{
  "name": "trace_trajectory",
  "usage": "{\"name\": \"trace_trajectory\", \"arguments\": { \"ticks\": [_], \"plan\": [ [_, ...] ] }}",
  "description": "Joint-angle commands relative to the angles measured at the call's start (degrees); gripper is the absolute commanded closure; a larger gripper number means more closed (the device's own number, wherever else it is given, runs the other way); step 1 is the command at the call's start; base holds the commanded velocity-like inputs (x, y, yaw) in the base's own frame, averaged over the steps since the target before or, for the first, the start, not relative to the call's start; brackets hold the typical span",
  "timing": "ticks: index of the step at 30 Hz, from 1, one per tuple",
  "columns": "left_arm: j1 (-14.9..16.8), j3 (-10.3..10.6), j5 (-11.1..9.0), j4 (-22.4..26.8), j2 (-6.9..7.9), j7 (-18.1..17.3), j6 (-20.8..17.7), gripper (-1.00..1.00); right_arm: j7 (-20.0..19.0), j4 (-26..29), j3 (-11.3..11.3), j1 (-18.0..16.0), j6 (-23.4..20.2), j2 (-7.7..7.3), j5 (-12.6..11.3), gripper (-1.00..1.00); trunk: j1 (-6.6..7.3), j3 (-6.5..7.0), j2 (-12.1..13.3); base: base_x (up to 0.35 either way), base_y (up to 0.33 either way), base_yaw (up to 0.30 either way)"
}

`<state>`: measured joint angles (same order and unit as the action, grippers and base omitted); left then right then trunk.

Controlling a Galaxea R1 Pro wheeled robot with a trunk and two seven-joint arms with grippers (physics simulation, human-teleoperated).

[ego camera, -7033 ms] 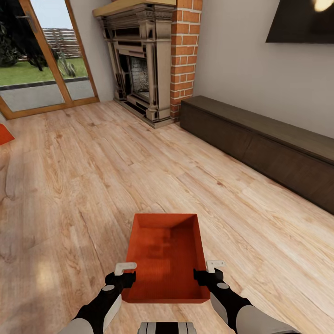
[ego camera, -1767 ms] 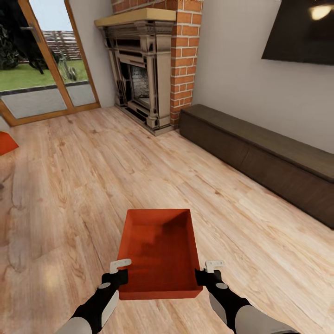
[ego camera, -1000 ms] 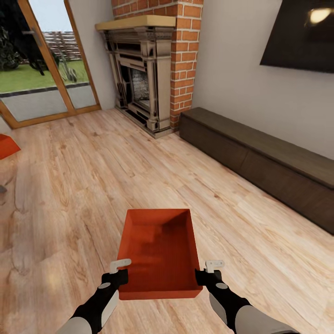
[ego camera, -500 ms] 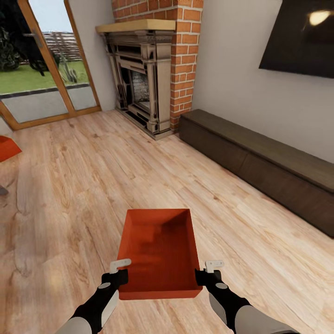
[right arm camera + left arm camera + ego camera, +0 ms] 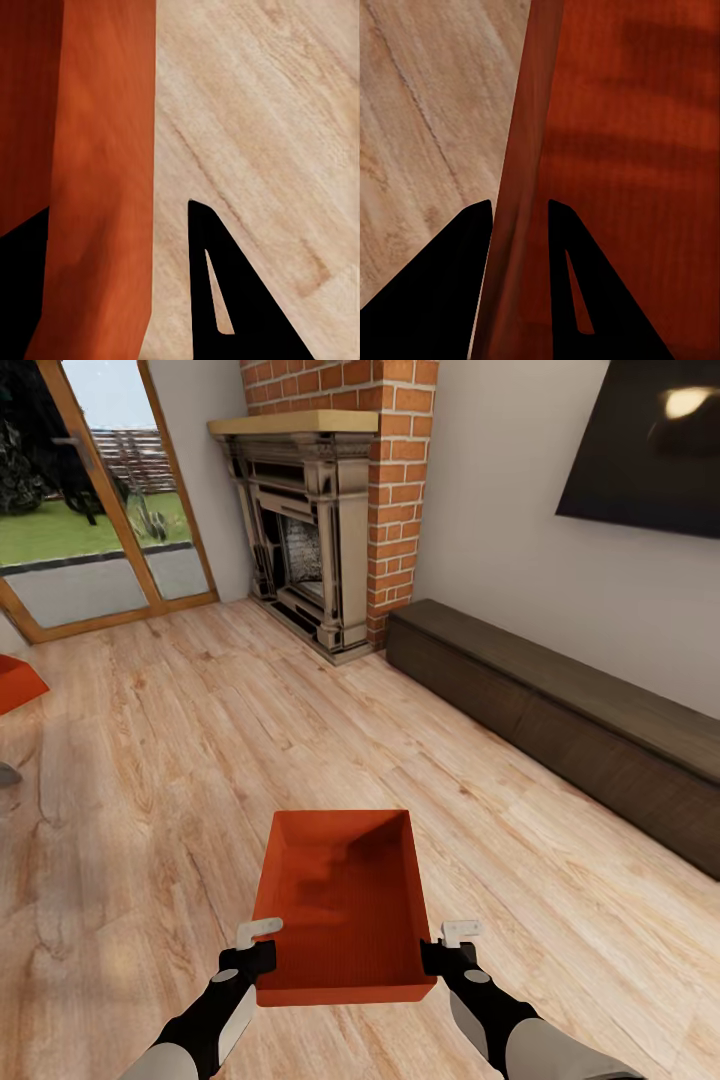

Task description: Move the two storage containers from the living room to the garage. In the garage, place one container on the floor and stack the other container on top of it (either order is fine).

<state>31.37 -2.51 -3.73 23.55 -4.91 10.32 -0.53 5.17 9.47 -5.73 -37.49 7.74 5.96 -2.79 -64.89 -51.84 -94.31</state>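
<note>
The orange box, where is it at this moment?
In the head view, the orange box sits low at centre, held between the left gripper and right gripper, above the wood floor.

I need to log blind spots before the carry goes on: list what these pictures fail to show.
- Second storage container: head view, cut off by the picture's left edge; just a corner shows.
- Held storage container: its underside is hidden by its own walls and base.
- Left gripper and right gripper: wrist views show dark fingers straddling the walls; pad contact is hidden.
- Long dark cabinet: far end cut off at the right edge.
</note>
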Motion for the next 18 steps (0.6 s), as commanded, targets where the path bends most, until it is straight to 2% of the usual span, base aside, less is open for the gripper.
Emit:
{"name": "trace_trajectory", "arguments": {
  "ticks": [1,18],
  "plan": [
    [0.01,-0.43,0.04,0.1,-0.01,0.3,-0.08,1.0,0.46,-0.07,-0.16,-0.04,0.23,-0.02,-0.29,1.0,0.23,0.15,0.4,0.0,0.0,0.0],
    [0.01,-0.44,0.04,0.1,-0.01,0.31,-0.08,1.0,0.34,-0.55,-0.31,-0.04,0.31,0.18,-0.03,1.0,3.96,3.2,7.22,0.0,0.0,0.0]
  ]
}}
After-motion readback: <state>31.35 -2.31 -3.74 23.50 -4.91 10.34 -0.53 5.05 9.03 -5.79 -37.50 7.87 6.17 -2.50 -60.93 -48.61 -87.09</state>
